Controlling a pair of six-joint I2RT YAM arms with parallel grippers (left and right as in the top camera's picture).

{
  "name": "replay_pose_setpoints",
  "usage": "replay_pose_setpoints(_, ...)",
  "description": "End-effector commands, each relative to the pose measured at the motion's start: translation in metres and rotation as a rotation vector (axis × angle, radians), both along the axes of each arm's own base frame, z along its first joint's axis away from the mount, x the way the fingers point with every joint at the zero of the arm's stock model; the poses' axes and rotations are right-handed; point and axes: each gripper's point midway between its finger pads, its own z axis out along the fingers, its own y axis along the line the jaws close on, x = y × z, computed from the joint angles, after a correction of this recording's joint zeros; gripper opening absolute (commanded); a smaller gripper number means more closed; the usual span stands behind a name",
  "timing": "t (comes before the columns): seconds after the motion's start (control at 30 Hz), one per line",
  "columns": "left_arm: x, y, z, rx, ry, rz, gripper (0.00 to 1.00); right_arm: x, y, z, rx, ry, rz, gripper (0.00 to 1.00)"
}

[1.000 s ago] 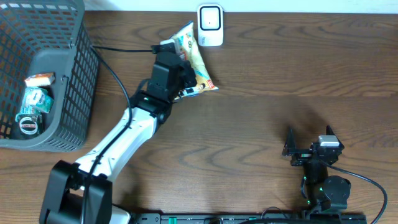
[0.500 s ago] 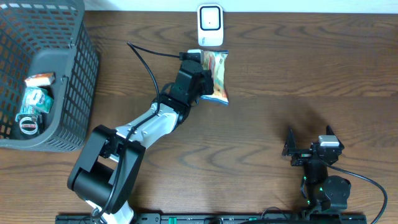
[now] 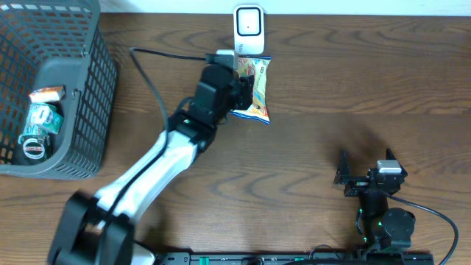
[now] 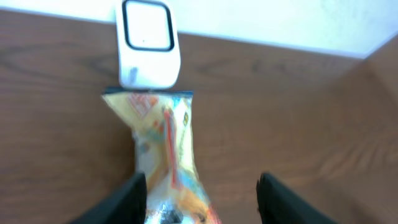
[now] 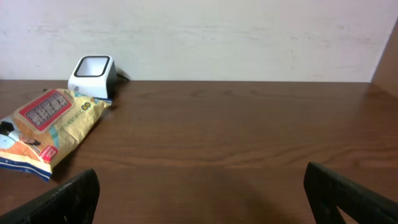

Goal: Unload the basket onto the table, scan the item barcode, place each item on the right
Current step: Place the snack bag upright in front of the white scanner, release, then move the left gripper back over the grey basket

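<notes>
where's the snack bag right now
In the overhead view the snack bag lies at the back middle of the table, just in front of the white scanner, below the open left claw fingers.

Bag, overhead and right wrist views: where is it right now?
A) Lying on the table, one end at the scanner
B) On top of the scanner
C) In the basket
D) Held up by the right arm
A: the right wrist view shows the bag lying flat on the table, with its far end at the base of the scanner.
</notes>
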Motion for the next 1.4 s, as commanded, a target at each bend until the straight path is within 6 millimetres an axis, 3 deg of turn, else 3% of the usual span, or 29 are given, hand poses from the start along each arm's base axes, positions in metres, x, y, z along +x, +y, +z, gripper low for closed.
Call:
replay_pose_setpoints(0.0, -0.015, 0.021, 0.029, 0.141, -0.072, -0.041, 0.56, 0.000, -0.002, 0.000, 0.010, 0.000, -0.012, 0.99)
replay_pose_setpoints(0.13, -0.049, 0.057, 0.030, 0.213, 0.027, -0.026, 0.56, 0.000, -0.002, 0.000, 0.010, 0.000, -0.012, 0.99)
replay_pose_setpoints(0.27, -0.091, 0.085, 0.014, 0.282, 0.183, -0.023, 0.59, 0.000, -0.002, 0.000, 0.010, 0.000, -0.012, 0.99)
replay_pose_setpoints(0.53, -0.146, 0.086, 0.008, 0.221, 0.352, -0.088, 0.78, 0.000, -0.002, -0.001, 0.010, 0.000, -0.012, 0.99)
replay_pose_setpoints(0.6, -0.158, 0.084, 0.014, 0.200, 0.385, -0.119, 0.89, 0.000, -0.002, -0.001, 0.010, 0.000, -0.012, 0.99)
replay_pose_setpoints(0.7, -0.168, 0.086, 0.037, 0.195, 0.411, -0.127, 0.96, 0.000, -0.002, 0.000, 0.010, 0.000, -0.012, 0.99)
replay_pose_setpoints(0.87, -0.170, 0.095, 0.103, 0.166, 0.345, -0.101, 0.99, 0.000, -0.002, 0.000, 0.010, 0.000, -0.012, 0.99)
replay_pose_setpoints(1.03, -0.156, 0.115, 0.163, 0.127, 0.241, -0.023, 0.99, 0.000, -0.002, 0.000, 0.010, 0.000, -0.012, 0.99)
replay_pose_setpoints(1.17, -0.140, 0.142, 0.191, 0.131, 0.175, 0.082, 1.00, 0.000, -0.002, 0.000, 0.010, 0.000, -0.012, 0.99)
replay_pose_setpoints(1.37, -0.118, 0.181, 0.217, 0.229, 0.019, 0.187, 0.98, 0.000, -0.002, -0.001, 0.010, 0.000, -0.012, 0.99)
